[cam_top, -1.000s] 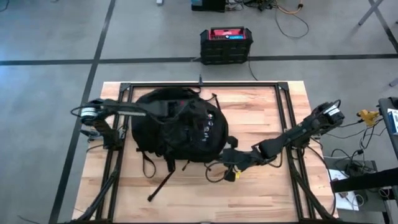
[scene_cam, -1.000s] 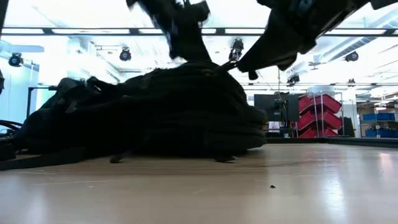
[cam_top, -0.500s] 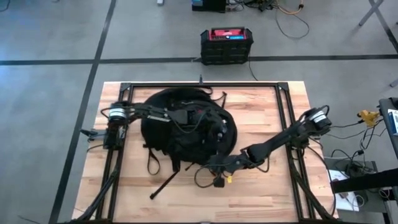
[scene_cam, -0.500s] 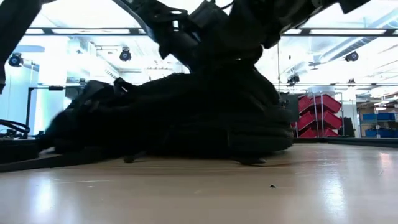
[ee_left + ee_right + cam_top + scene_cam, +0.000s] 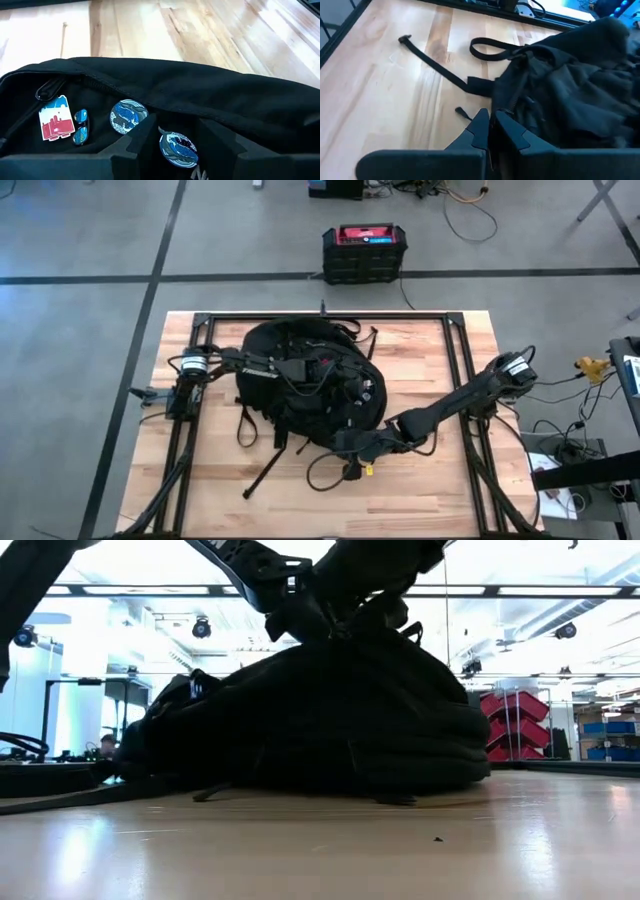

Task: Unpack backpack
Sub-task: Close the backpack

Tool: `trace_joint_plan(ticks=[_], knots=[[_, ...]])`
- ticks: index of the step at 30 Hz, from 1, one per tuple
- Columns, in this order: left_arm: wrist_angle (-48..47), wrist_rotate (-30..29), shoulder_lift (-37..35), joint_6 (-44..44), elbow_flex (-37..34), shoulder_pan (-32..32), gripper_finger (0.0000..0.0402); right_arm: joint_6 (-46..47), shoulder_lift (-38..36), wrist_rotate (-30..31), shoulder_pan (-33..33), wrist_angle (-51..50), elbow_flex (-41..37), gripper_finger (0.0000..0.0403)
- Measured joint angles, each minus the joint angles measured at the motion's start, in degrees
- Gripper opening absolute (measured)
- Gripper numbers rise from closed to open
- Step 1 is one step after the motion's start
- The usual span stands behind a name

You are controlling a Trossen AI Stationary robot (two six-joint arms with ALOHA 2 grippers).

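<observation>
On the wooden surface, one black backpack is seen lying flat near the middle, slightly toward the left half, with two arms reaching onto it. The left gripper is stretched across the top of the backpack from the left edge; in the left wrist view its two fingers are held apart, resting against the black fabric with a gap between them. Four small decorations are counted beside those fingers: two round blue patches, one of them showing in the gap, one red-and-blue pin and one small oval pin. A zipper pull loop is seen near the red-and-blue pin.

The right gripper is placed at the near-right edge of the backpack, raised well above the surface. In the right wrist view its two fingers are pressed together; whether anything thin is pinched between them cannot be told. Crumpled black fabric is seen just beside them. One long strap is laid out flat on the wood, and one looped strap curls near the bag.

From the low view, the backpack is shown as a broad mound, with both arms coming down onto its top.

On the floor beyond the surface, one black crate with a red top is set well apart.
</observation>
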Motion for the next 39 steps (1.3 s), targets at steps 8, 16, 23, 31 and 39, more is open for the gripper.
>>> trace_joint_plan(ticks=[8,16,23,31,39], knots=[[12.22,-5.85,2.38,-2.88,0.09,1.22,0.0119,2.63,-5.12,-6.53,0.2,-12.12,1.79,0.0],[-3.47,-10.68,-10.42,3.79,2.43,2.46,0.0119,11.14,-11.33,1.23,3.04,-17.25,-4.36,0.0],[-17.56,-13.37,-21.87,2.51,-1.02,1.76,0.0119,16.94,-20.78,8.22,3.24,-20.88,-12.96,0.0],[-20.64,-19.89,-22.83,-9.16,-14.74,1.52,0.0119,25.52,-35.97,15.79,1.7,-29.3,-21.32,0.0],[-15.23,-19.91,-23.58,-29.56,-21.39,-4.25,0.0119,25.8,-42.14,14.88,-7.45,-29.26,-26.66,0.0]])
